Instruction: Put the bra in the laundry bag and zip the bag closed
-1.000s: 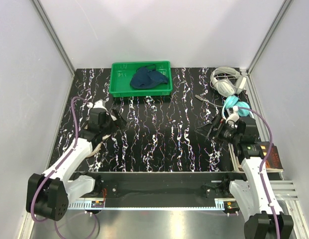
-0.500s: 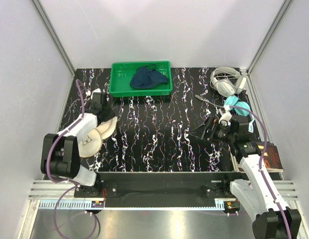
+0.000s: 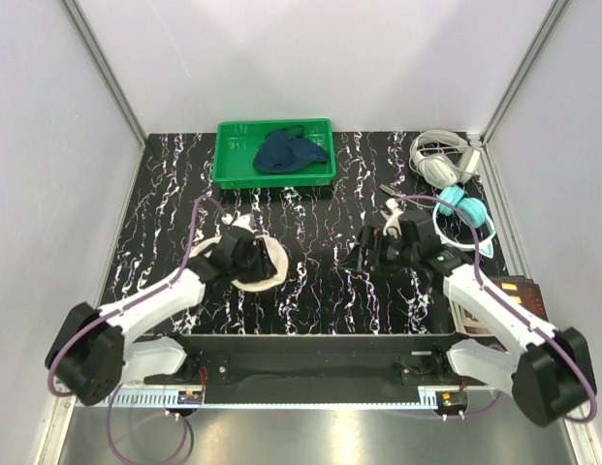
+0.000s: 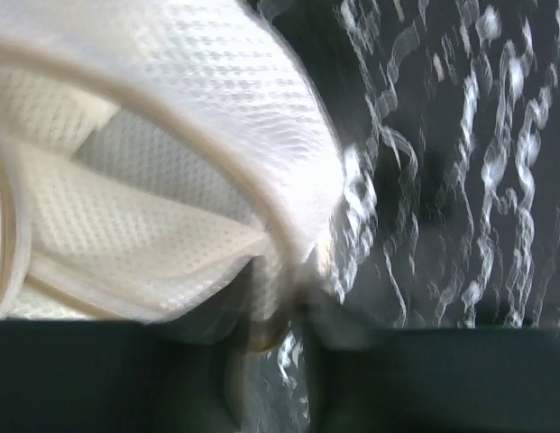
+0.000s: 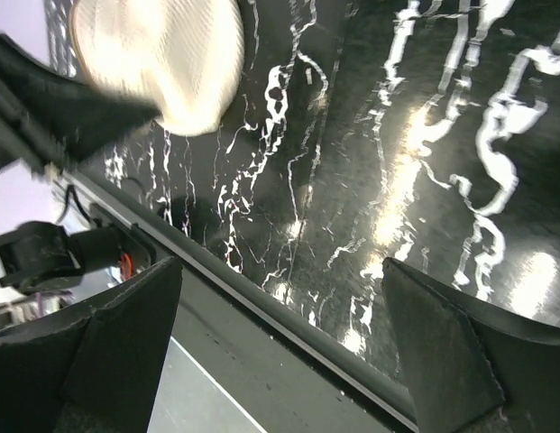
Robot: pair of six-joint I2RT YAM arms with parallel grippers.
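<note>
The laundry bag (image 3: 273, 263), a cream mesh pouch, lies on the black marbled table left of centre. My left gripper (image 3: 248, 256) is over it and opening around its rim. In the left wrist view the mesh (image 4: 171, 153) fills the upper left, with the rim between the opening jaws (image 4: 278, 317). The dark navy bra (image 3: 291, 152) lies bunched in the green tray (image 3: 233, 165) at the back. My right gripper (image 3: 374, 254) is open and empty at table centre, pointing left toward the bag. The right wrist view shows the bag (image 5: 162, 59) far ahead of the spread fingers (image 5: 108, 352).
Teal headphones (image 3: 462, 215) and grey-white headphones (image 3: 438, 160) lie at the back right. A dark book-like item (image 3: 522, 298) sits at the right edge. White walls enclose the table on three sides. The table's front edge (image 5: 289, 316) runs in front of the right gripper.
My left gripper has carried the laundry bag from the far left edge toward the table's middle. My right arm has swung left from the right edge to the centre.
</note>
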